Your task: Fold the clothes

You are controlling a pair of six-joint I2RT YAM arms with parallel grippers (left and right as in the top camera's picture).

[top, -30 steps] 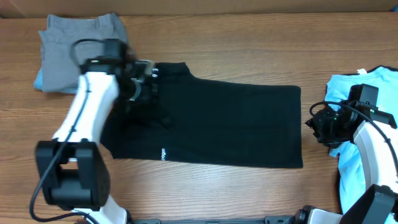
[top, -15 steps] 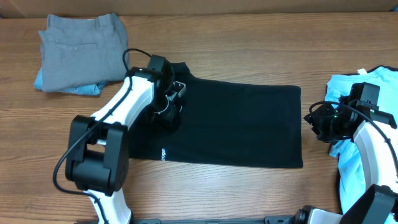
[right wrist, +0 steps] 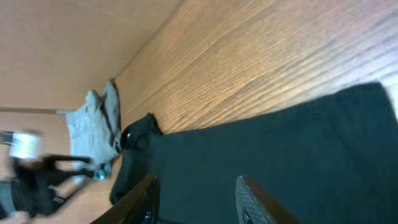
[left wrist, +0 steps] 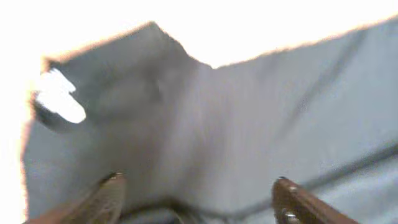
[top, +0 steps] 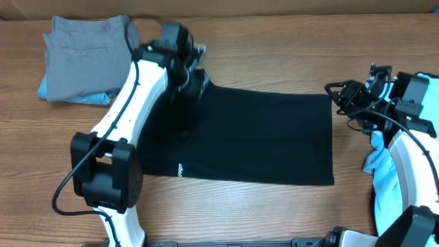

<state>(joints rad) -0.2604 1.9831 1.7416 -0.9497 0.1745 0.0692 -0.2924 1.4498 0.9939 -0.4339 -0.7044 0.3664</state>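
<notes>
The black T-shirt [top: 260, 137] lies folded into a rectangle mid-table, a small white mark near its front left edge. My left gripper [top: 195, 72] is open above the shirt's far left corner; in the blurred left wrist view its fingers [left wrist: 196, 193] straddle grey-looking fabric [left wrist: 249, 124] without closing on it. My right gripper [top: 339, 96] is open just off the shirt's far right corner; its wrist view shows open fingers [right wrist: 196, 196] over the black shirt [right wrist: 280, 162]. The light blue T-shirt [top: 384, 171] lies at the right edge under my right arm.
Folded grey trousers [top: 89, 55] rest on a light blue cloth at the far left, also visible in the right wrist view [right wrist: 93, 121]. A cardboard wall runs along the table's far edge [top: 274, 7].
My left gripper moved from the shirt's left part up to its far left corner. My right gripper moved away from the front, up to the shirt's far right corner.
</notes>
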